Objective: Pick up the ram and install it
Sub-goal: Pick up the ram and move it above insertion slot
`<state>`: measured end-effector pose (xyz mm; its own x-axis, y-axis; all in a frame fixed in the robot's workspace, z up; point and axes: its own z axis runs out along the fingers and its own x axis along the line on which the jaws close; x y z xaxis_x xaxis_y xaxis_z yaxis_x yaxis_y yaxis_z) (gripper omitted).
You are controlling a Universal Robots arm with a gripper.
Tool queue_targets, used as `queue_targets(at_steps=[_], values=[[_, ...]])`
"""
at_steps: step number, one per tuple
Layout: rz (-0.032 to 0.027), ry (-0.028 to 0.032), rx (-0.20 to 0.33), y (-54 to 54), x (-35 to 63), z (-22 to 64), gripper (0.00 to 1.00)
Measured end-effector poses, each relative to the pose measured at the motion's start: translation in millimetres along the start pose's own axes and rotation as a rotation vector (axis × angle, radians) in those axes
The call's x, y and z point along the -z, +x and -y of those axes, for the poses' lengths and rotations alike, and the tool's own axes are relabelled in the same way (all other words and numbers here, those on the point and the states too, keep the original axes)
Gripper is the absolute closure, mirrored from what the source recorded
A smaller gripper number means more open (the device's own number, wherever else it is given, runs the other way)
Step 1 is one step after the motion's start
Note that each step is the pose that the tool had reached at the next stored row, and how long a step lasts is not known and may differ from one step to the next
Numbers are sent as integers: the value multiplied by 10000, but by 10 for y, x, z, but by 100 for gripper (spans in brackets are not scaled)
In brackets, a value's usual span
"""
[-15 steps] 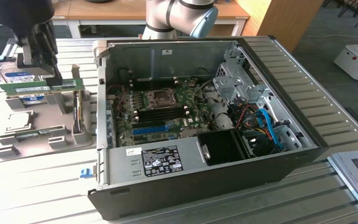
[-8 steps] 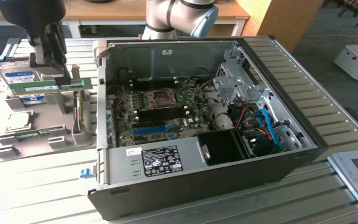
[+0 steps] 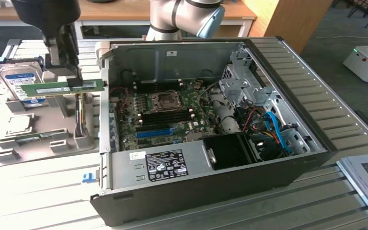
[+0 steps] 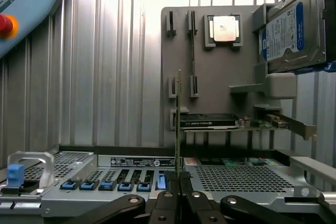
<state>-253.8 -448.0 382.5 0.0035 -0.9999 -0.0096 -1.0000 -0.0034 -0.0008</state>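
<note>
While hanging above the grey holder (image 3: 56, 129) in the exterior view, clamps one ram (image 3: 43, 90) in the single gripper (image 3: 69, 81), jaws drawn narrow on the stick's upper edge. Holds it level and on edge, clear of the holder, one end just beside the wall of the open computer case (image 3: 203, 196), the other in front of the hard drive (image 3: 11, 79).

On the holder:
- one hard drive, upright at the back
- one square processor (image 3: 15, 125), lying flat
- one graphics card (image 3: 82, 120), on edge next to the case

Inside the case:
- one motherboard (image 3: 130, 129) with one blue slot (image 3: 153, 132)
- one labelled power supply (image 3: 165, 165) nearest the camera
- blue cables (image 3: 277, 129) toward the exterior view's right

Turning to the wrist view, shows the ram (image 4: 179, 119) edge-on as a thin line, pinched between two black fingers (image 4: 167, 200) of the gripper (image 4: 179, 179).

Beyond it:
- the holder (image 4: 210, 77) with one processor (image 4: 224, 28), one hard drive (image 4: 289, 35) and one graphics card (image 4: 210, 121)
- the case (image 4: 236, 179) edge with a row of blue tabs (image 4: 107, 184)
- one red button (image 4: 4, 24) at the frame's margin
</note>
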Motion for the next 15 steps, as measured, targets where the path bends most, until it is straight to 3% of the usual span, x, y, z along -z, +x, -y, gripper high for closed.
queue_targets(at_steps=[15], values=[[1,1,-1,1,-1,395,88]])
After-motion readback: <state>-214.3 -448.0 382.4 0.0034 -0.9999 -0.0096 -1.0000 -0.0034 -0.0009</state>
